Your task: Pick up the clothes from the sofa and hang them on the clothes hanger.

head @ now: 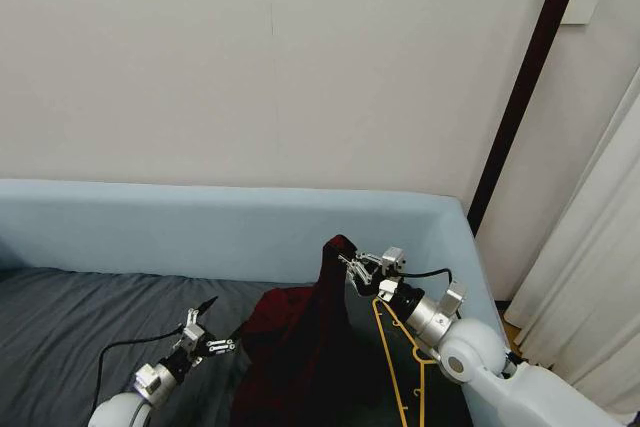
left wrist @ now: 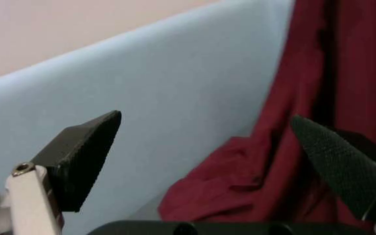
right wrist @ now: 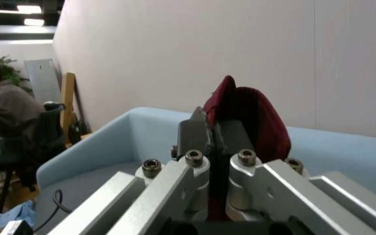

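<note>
Status: right end effector (head: 347, 263) is clamped narrow on a top fold of the dark red garment (head: 300, 347). It holds that peak up in front of the sofa (head: 200, 227) backrest, near the sofa's right corner. Right wrist view confirms: fingers (right wrist: 192, 133) pinched together, garment (right wrist: 253, 117) bunched between and above them. Rest of the garment drapes down from the pinch and heaps on the grey seat cushion.

Left end effector (head: 216, 327) sits low over the seat, just left of the heap, jaws spread wide, nothing in them. Left wrist view has both pads (left wrist: 83, 156) well apart, with the garment (left wrist: 293, 98) and the pale blue sofa (left wrist: 142, 98) backrest beyond them.

Yellow hanger (head: 400, 372) lies under the right forearm, beside the garment's right edge. Probably resting on the seat, hard to confirm from this angle.
</note>
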Robot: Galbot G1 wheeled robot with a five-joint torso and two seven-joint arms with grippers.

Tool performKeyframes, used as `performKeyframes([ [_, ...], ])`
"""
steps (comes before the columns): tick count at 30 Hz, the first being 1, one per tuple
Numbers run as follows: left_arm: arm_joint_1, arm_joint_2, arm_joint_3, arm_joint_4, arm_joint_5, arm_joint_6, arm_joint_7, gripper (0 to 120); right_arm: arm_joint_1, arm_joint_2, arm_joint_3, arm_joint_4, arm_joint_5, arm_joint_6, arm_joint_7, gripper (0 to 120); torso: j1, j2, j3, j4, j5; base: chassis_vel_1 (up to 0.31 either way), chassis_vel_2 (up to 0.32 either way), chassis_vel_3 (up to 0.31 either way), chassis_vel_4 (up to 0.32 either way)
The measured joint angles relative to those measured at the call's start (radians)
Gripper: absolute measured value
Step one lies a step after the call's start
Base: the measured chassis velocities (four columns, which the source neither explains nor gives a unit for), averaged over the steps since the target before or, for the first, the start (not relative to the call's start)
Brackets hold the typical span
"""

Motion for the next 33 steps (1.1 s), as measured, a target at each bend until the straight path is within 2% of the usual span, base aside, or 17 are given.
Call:
performKeyframes([
  [7,-0.141,-0.044,0.084,0.157,0.099,-0.051,0.149,100,-0.024,-0.008,0.047,-0.009,-0.001,0.005,-0.004,0,0.000,0.000,0.000,0.0003,0.0002,0.000,0.000,0.000,0.000],
  [8,-0.141,-0.044,0.084,0.157,0.099,-0.051,0.149,100,-0.024,-0.008,0.047,-0.009,-0.001,0.005,-0.004,0,0.000,0.000,0.000,0.0003,0.0002,0.000,0.000,0.000,0.000],
  [12,-0.217,-0.086,0.151,0.252,0.122,-0.064,0.106,100,-0.039,-0.013,0.074,-0.008,-0.001,0.008,-0.010,0,0.000,0.000,0.000,0.0001,0.0001,0.000,0.000,0.000,0.000],
  [15,-0.241,-0.104,0.166,0.278,0.122,-0.064,0.088,100,-0.040,-0.007,0.077,-0.009,-0.003,0.009,-0.012,0,0.000,0.000,0.000,0.0001,0.0001,0.000,0.000,0.000,0.000],
  [23,-0.286,-0.118,0.203,0.351,0.117,-0.056,0.112,97,-0.031,0.024,0.071,-0.032,-0.021,0.012,-0.016,0,0.000,0.000,0.000,0.0006,0.0002,0.000,0.000,0.000,0.000],
  [25,-0.289,-0.123,0.207,0.361,0.110,-0.053,0.119,93,-0.026,0.027,0.069,-0.035,-0.021,0.013,-0.017,0,0.000,0.000,0.000,0.0006,0.0002,0.000,0.000,0.000,0.000],
  [29,-0.304,-0.140,0.207,0.394,0.085,-0.033,0.173,77,-0.017,0.035,0.066,-0.043,-0.022,0.013,-0.017,0,0.000,0.000,0.000,0.0001,0.0002,0.000,0.000,0.000,0.000],
  [31,-0.305,-0.140,0.207,0.396,0.085,-0.032,0.174,75,-0.017,0.035,0.066,-0.043,-0.022,0.013,-0.017,0,0.000,0.000,0.000,0.0001,0.0002,0.000,0.000,0.000,0.000],
  [32,-0.308,-0.148,0.208,0.410,0.083,-0.031,0.176,67,-0.016,0.039,0.065,-0.045,-0.024,0.013,-0.018,0,0.000,0.000,0.000,0.0002,0.0001,0.000,0.000,0.000,0.000],
  [33,-0.308,-0.151,0.210,0.414,0.080,-0.031,0.171,64,-0.015,0.042,0.066,-0.046,-0.026,0.013,-0.018,0,0.000,0.000,0.000,0.0003,0.0001,0.000,0.000,0.000,0.000],
])
